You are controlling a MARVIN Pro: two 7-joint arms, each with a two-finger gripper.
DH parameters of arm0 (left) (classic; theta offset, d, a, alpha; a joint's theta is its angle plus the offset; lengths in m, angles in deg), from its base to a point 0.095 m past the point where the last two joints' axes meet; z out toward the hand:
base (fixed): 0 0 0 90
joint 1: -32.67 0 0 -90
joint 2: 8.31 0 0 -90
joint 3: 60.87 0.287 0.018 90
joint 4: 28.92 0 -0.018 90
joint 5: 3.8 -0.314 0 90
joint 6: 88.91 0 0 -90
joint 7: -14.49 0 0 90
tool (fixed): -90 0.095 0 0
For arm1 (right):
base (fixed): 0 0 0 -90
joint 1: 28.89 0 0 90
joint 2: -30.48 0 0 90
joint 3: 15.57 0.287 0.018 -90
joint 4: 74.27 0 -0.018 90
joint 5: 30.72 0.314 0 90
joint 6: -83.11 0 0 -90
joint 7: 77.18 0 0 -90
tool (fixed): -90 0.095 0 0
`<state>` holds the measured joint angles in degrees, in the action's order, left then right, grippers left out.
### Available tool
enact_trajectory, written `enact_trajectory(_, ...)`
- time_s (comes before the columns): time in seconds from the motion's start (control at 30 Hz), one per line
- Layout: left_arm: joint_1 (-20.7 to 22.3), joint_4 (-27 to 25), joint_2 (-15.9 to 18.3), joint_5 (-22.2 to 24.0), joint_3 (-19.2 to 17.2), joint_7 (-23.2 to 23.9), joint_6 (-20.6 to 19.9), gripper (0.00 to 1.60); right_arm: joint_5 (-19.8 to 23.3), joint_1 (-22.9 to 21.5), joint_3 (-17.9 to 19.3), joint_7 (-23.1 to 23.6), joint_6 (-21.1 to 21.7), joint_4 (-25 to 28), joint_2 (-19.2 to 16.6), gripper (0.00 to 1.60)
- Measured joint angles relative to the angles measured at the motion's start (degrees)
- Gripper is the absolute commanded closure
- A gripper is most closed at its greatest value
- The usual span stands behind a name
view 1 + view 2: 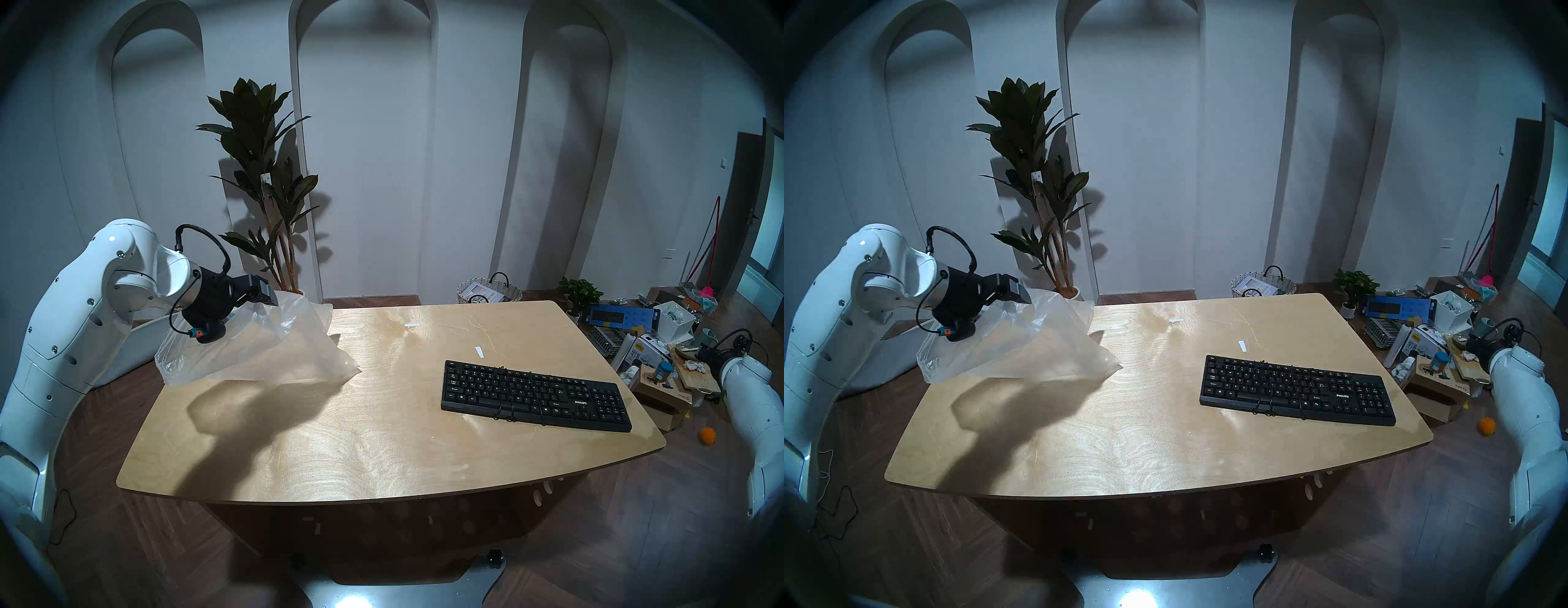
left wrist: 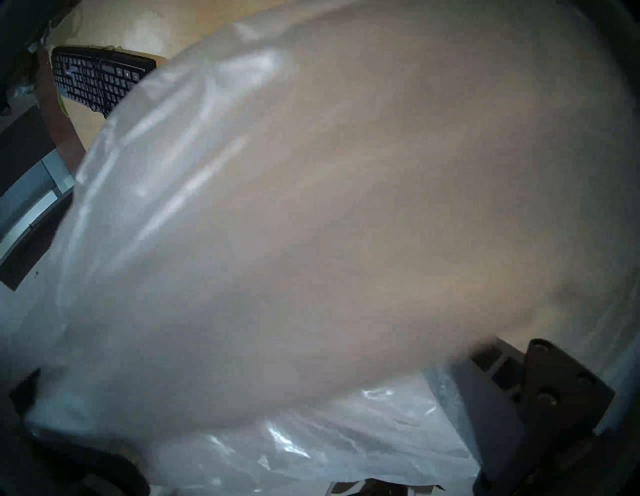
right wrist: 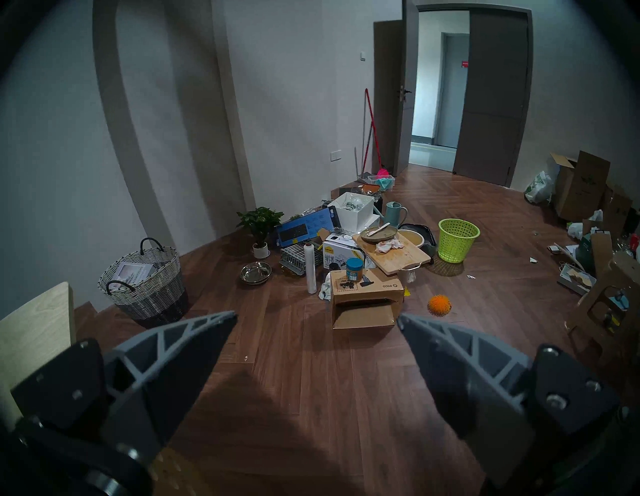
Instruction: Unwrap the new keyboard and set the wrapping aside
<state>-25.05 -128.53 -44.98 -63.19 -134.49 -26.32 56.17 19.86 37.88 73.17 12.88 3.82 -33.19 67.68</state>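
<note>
Desk (image 1: 382,446) of pale wood fills the middle of both head views, curved along its near edge, with dark wood floor around it. Across its far left corner spreads the wrapping (image 1: 271,348), a large crinkled clear plastic bag; its upper part is lifted off the surface at the left gripper (image 1: 266,294), while its lower edge trails down onto the desk and partly overhangs the left edge. In the left wrist view the plastic (image 2: 311,207) covers nearly everything, so the fingers (image 2: 498,398) show only in part behind it; they appear closed on the bag's top, which hangs from them. Well apart, on the right half of the desk, lies the keyboard (image 1: 535,395), flat, black, bare of plastic, keys up, with a thin black cable (image 1: 507,392) looped across its middle. It also shows in the left wrist view (image 2: 100,81) past the bag's edge. Off the desk's right side, the right gripper (image 3: 317,320) hangs over the floor with its fingers (image 3: 194,339) spread wide and nothing between them. Two small white strips (image 1: 479,351) lie on the desk beyond the keyboard.
</note>
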Motion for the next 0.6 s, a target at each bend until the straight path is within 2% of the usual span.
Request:
enact_trajectory(0.27,3.06,-1.98,-2.45,-0.64,0.13,-0.72,-0.16,0.00,-2.87,-2.23,-6.47,3.45,-3.76,6.38,5.92,0.00)
enact_trajectory(0.6,4.98,-2.58,-3.62,0.87,-1.50,-1.91,-1.05,0.00,-5.75,-4.83,-14.48,8.83,-7.53,14.15,13.12,0.00)
